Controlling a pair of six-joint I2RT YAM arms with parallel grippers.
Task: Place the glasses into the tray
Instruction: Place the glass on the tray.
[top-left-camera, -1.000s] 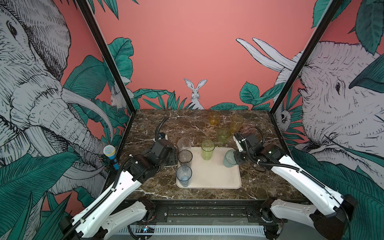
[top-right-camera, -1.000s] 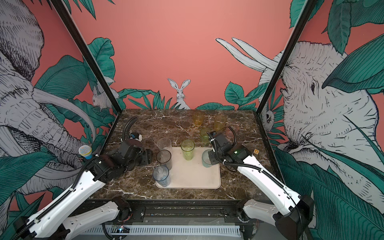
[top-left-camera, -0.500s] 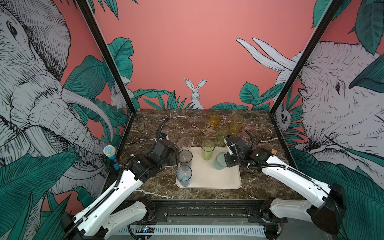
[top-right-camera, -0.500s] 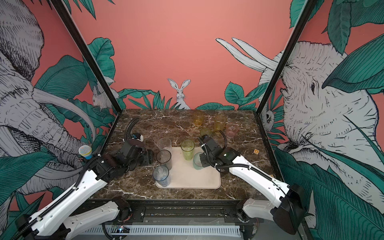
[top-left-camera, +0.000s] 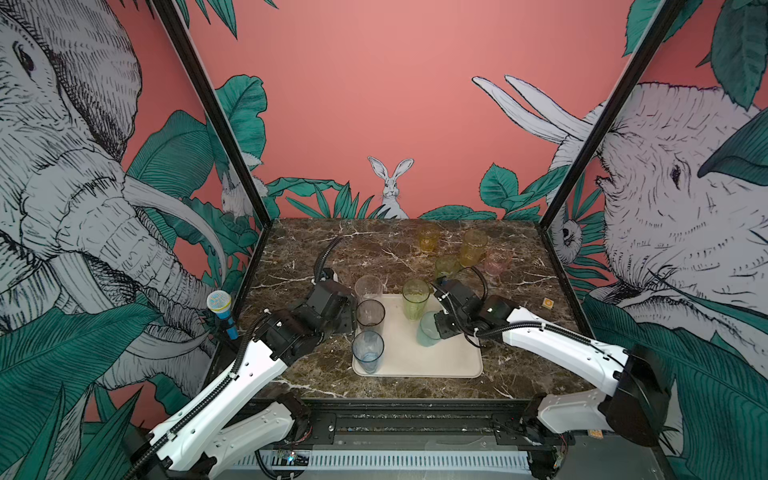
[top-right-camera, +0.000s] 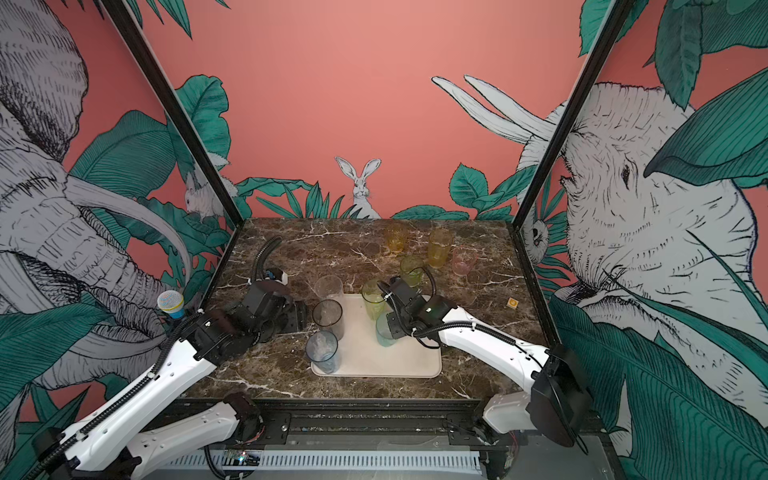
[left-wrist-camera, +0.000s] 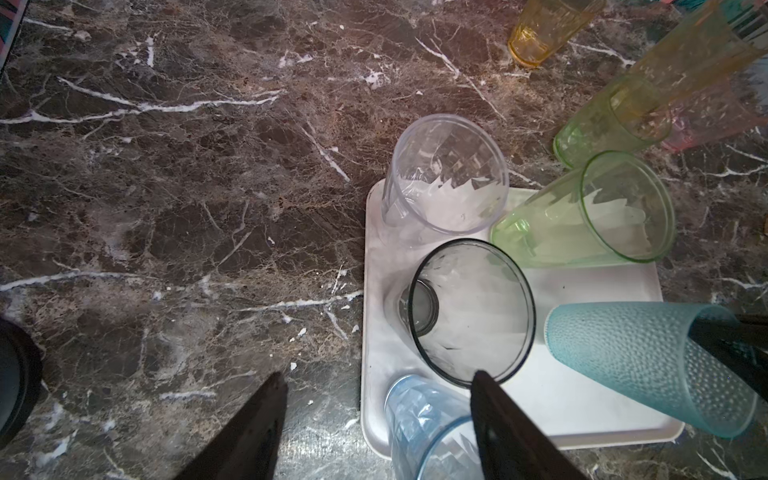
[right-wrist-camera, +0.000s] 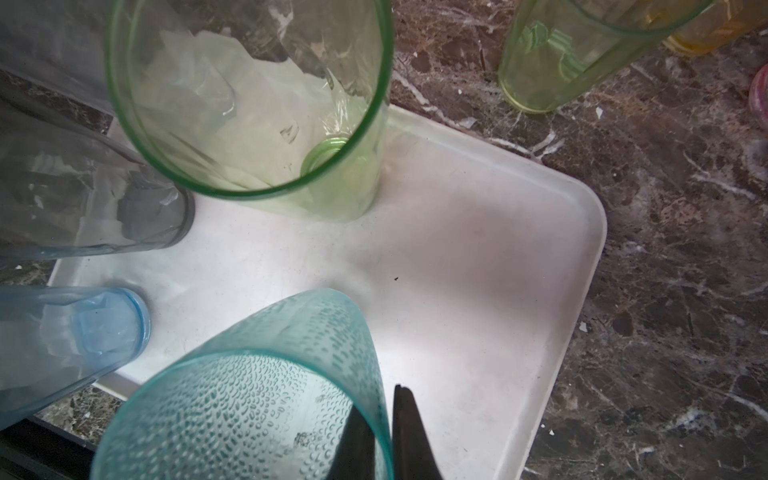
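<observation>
Right wrist view is showing my right gripper (right-wrist-camera: 380, 411) pinching the wall of the teal glass (right-wrist-camera: 257, 395), one finger inside the rim and one outside, jaws nearly together on the thin plastic. Over the last second I have been carrying this glass inward from the tray's 3 o'clock rim. In a top view it is now hanging over the middle of the tray (top-left-camera: 453, 359), slightly tilted. I cannot tell whether its base is touching the tray floor yet.

So I am judging the fifth glass to be nearly delivered. Already standing in the tray are the clear glass (top-left-camera: 368, 286) at 11 o'clock, the smoky grey glass (top-left-camera: 370, 313) at 9 o'clock, the blue glass (top-left-camera: 368, 351) at 7 o'clock and the tall green glass (top-left-camera: 415, 297) at 12 o'clock. The short green glass (top-left-camera: 446, 266), tall yellow glass (top-left-camera: 471, 247), amber glass (top-left-camera: 428, 237) and pink glass (top-left-camera: 496, 262) are waiting on the marble table (top-left-camera: 332, 245) beyond the tray, toward 12 and 1 o'clock.

My left gripper (left-wrist-camera: 378, 376) is hovering just beside the tray's 9 o'clock edge, jaws apart and empty, and it has not been moving. I am expecting the next step to be levelling, lowering and releasing, keeping clear of the tall green glass close by.
</observation>
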